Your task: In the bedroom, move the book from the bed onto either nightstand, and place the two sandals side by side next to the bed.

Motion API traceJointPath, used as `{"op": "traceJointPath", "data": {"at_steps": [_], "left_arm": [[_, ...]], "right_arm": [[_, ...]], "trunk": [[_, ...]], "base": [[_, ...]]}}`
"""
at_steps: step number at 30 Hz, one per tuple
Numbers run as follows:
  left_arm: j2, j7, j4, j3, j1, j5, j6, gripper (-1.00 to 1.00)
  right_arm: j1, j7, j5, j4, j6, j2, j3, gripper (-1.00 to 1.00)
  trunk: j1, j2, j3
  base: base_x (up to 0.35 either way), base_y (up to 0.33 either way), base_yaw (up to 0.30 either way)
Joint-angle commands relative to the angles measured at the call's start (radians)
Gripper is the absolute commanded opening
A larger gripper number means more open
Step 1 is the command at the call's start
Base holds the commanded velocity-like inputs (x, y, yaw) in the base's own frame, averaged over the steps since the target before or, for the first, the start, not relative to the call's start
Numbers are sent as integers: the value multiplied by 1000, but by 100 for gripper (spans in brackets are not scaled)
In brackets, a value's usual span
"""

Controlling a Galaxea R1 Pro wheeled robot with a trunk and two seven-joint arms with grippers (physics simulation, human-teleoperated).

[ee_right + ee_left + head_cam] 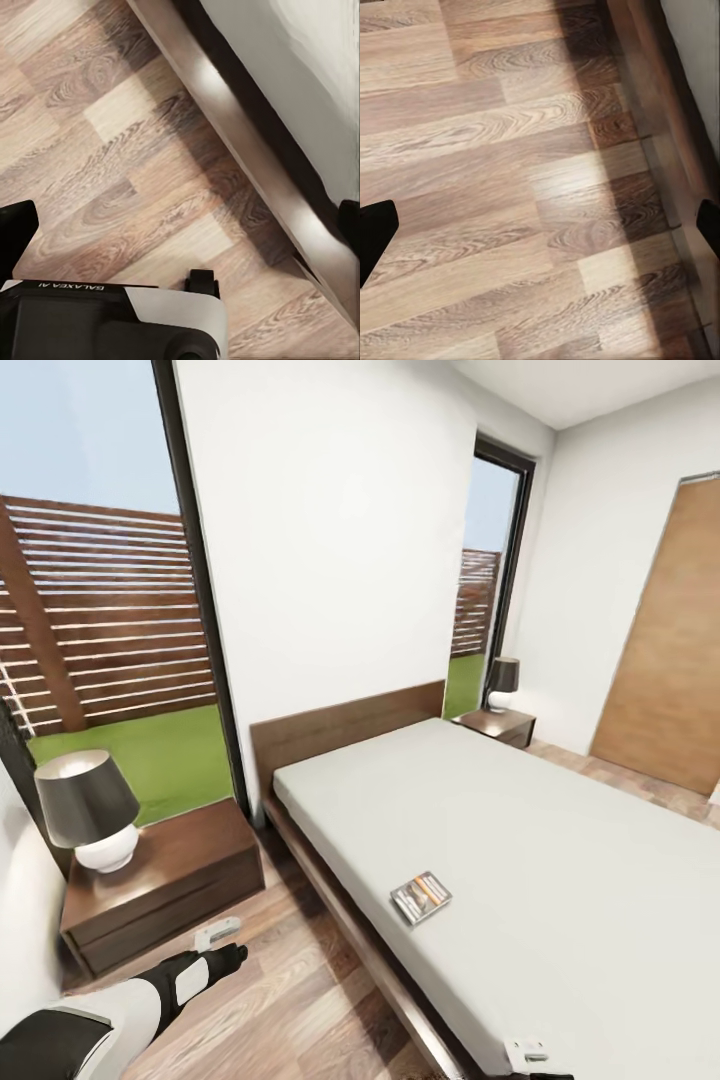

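The book (421,897) lies flat on the off-white mattress of the bed (560,860), near its close side edge. One nightstand (190,860) stands left of the headboard, another nightstand (500,726) at the far side. My left gripper (225,948) hangs low over the floor in front of the near nightstand. In the left wrist view the left gripper (540,229) is open over bare planks, beside the bed frame (660,112). My right gripper (180,221) is open too, over the floor by the bed rail (247,127). The two sandals are out of view.
A dark-shaded lamp (88,810) stands on the near nightstand and a similar lamp (501,682) on the far one. A wooden door (665,660) is at the right wall. A strip of wood floor (290,980) runs between nightstand and bed. My base (112,322) shows below the right gripper.
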Motion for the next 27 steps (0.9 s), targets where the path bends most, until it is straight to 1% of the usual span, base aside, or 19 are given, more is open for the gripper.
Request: {"op": "traceJointPath", "data": {"at_steps": [1, 27], "left_arm": [[0, 1, 1, -8, -1, 9, 3, 100], [0, 1, 1, -8, -1, 9, 3, 100]], "right_arm": [[-1, 3, -10, -1, 4, 0, 8, 100], [-1, 3, -10, -1, 4, 0, 8, 100]], "trunk": [[1, -2, -2], [1, -2, -2]], "base": [[0, 0, -297], [0, 0, -299]]}}
